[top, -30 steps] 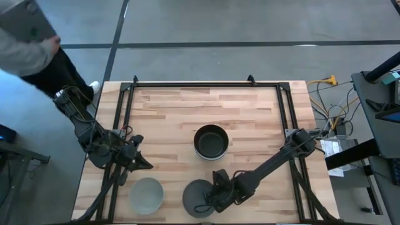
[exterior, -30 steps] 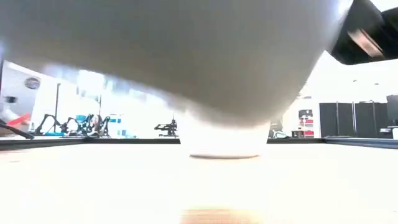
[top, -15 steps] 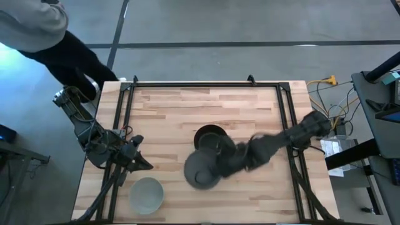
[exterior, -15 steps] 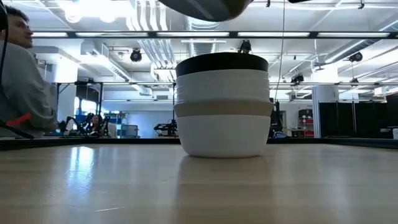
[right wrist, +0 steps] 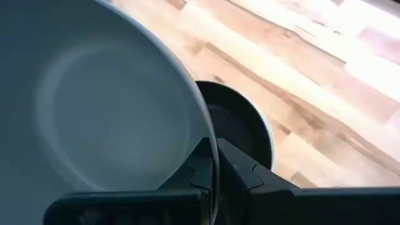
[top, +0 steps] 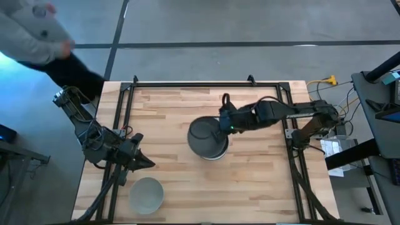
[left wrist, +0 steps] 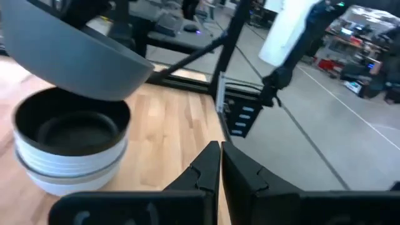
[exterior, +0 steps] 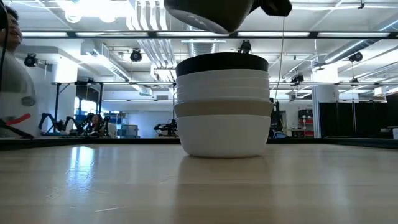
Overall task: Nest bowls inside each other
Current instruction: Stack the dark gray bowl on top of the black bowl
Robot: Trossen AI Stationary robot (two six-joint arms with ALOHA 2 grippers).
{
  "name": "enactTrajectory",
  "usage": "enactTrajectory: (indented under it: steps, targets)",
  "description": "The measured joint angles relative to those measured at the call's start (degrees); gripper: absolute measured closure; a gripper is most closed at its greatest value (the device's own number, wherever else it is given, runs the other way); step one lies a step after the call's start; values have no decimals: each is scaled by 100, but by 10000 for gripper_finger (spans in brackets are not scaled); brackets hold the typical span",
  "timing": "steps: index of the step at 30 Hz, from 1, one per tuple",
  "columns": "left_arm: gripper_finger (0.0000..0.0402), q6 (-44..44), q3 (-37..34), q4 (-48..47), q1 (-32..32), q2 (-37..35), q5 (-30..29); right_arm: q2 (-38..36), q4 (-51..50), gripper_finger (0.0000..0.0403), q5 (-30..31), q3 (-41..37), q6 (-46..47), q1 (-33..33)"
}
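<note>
Above the black-topped bowl stack, the right gripper is clenching a matte grey bowl's rim while the left gripper is idling clenched near a pale bowl.

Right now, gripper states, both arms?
Left gripper: shut, empty.
Right gripper: shut on grey bowl rim, above stack.

My table is of light wooden planks, with a black metal frame around its edges. A person in a light grey top stands beyond its far left corner, on the grey floor. On the right side I see yellow cables and a dark stand. Far behind, the room has ceiling lights and pipes.
</note>
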Motion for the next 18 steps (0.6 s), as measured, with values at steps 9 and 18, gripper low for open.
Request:
enactTrajectory:
  steps: [9, 18]
  targets:
    - [402, -7, 0, 281, 0, 106, -284, 75, 0, 394, -248, -9, -514, -284]
    - [402, -5, 4, 508, 0, 567, -298, 232, -257, 394, -804, -92, -896, -808]
